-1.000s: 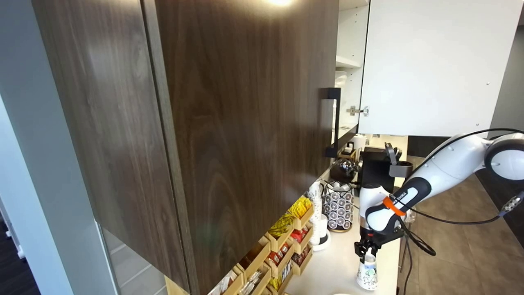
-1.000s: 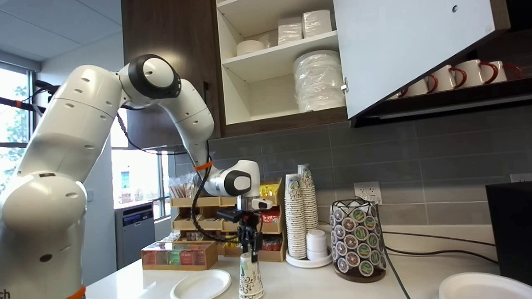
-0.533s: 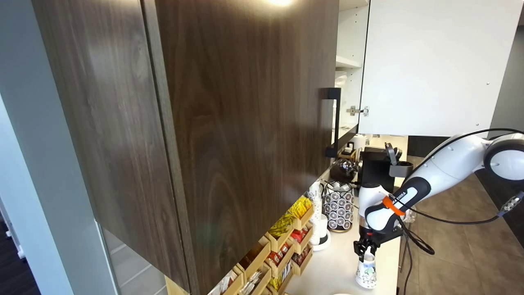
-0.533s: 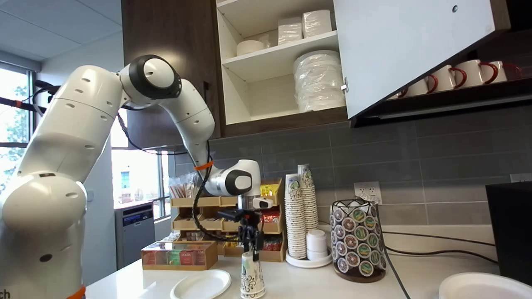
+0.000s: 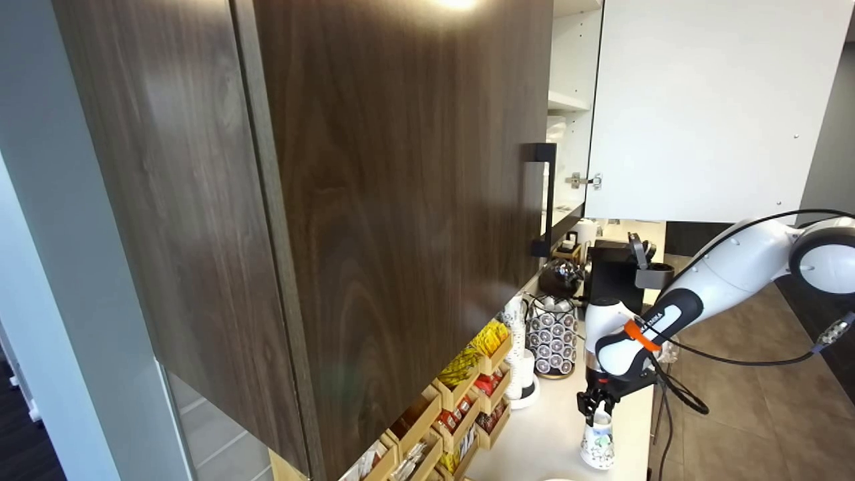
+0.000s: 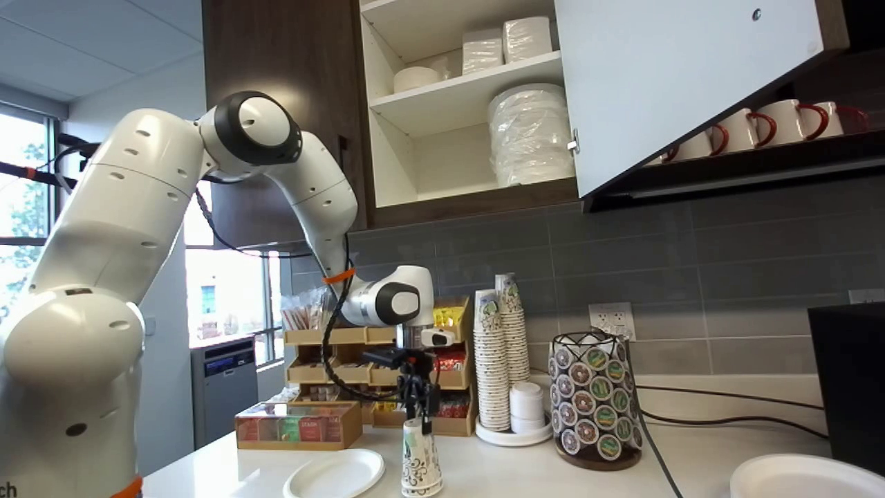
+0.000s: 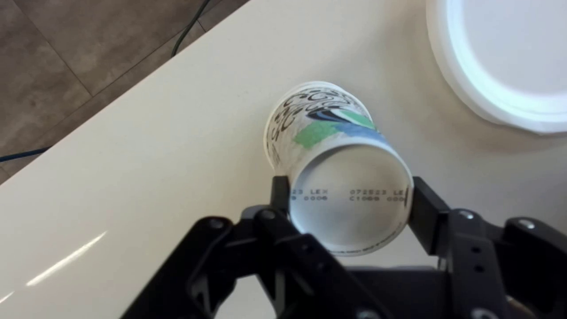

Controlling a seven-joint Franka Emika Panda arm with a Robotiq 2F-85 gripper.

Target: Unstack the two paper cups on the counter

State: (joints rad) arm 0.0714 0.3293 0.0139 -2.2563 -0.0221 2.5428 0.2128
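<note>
Inside the hand (image 7: 350, 197), base end of the inverted paper cups (image 6: 420, 458), pinched from both sides; reads as a grasp on the upper of the two. At the cups' lower end, what looks like a double rim, so I judge them nested. Done: grasp. Not yet: separation. Remaining: pull apart, set both on the bench (image 7: 146, 186) beneath. Rim-to-bench contact: can't tell.

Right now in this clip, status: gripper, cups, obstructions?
Gripper closed on paper cups. Cups upside down, nested, not yet unstacked. White plate beside them, not touching; probably not in the way.
</note>
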